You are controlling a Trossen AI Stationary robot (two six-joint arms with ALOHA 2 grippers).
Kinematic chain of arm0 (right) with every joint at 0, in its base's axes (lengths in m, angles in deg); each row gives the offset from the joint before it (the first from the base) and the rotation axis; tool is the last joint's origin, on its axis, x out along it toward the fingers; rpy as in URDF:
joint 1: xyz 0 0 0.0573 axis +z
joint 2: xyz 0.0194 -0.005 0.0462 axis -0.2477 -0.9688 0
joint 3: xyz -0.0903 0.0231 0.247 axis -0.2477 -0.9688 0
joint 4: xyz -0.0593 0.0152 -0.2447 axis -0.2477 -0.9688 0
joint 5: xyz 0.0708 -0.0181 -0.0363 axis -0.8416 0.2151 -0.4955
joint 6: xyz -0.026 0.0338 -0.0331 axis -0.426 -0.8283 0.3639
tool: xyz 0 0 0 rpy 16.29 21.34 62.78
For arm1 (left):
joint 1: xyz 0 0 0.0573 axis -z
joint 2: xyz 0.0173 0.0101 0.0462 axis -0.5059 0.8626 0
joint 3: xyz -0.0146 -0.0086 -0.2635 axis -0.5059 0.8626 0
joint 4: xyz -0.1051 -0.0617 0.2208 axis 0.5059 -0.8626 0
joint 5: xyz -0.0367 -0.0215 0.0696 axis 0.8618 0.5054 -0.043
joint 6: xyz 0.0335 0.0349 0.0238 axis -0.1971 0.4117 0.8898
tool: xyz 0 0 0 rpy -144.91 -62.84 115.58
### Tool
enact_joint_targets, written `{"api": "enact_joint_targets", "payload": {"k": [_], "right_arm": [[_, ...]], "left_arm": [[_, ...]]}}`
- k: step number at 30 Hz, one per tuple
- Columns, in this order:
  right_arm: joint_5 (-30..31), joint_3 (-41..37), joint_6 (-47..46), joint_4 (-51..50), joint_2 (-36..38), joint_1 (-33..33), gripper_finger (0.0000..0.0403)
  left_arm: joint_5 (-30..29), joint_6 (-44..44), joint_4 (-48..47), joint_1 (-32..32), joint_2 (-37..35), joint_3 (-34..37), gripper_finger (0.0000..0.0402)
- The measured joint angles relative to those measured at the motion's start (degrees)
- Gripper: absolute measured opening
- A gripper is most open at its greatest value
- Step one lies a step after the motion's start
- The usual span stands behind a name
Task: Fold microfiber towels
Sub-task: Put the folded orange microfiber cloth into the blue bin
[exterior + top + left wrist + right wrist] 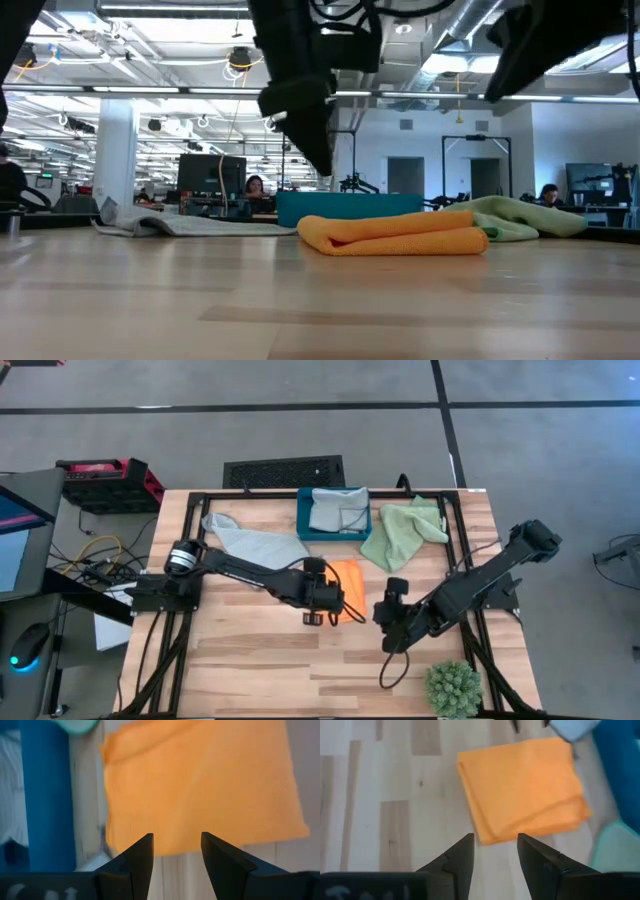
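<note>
A bright orange microfiber towel (350,582) lies folded on the wooden table near its middle; it also shows in the low view (395,233) and in both wrist views (200,780) (522,787). My left gripper (322,612) (176,845) hovers open just off the towel's left near corner, clear of it. My right gripper (385,615) (494,850) stands open at the towel's right, above the table. One pale blue-grey towel (250,543) lies spread at the far left. Another (337,510) sits inside the teal box (305,525). A light green towel (405,530) lies crumpled right of the box.
The teal box stands at the table's far edge, close behind the orange towel. A spiky green plant ball (453,688) sits at the near right corner. A black cable (395,665) loops in the air from the right arm. Bare wood (260,670) lies toward the near edge.
</note>
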Motion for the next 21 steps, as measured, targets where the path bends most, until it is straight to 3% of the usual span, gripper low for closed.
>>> {"api": "enact_joint_targets", "payload": {"k": [5, 9, 21], "right_arm": [[-4.13, -6.46, 3.66, 12.03, 0.0, -0.76, 0.017], [-5.27, -10.6, 5.19, 20.79, 0.0, -2.65, 0.0171], [-5.52, -17.04, 5.21, 26.83, -0.1, -4.8, 0.0169]], "left_arm": [[0.13, 0.27, -0.15, -1.11, -0.18, 2.34, 0.0158], [0.23, 0.9, 5.34, -3.07, -0.01, 4.73, 0.0158], [1.32, 1.49, 9.96, -7.45, 0.16, 10.84, 0.0158]]}}
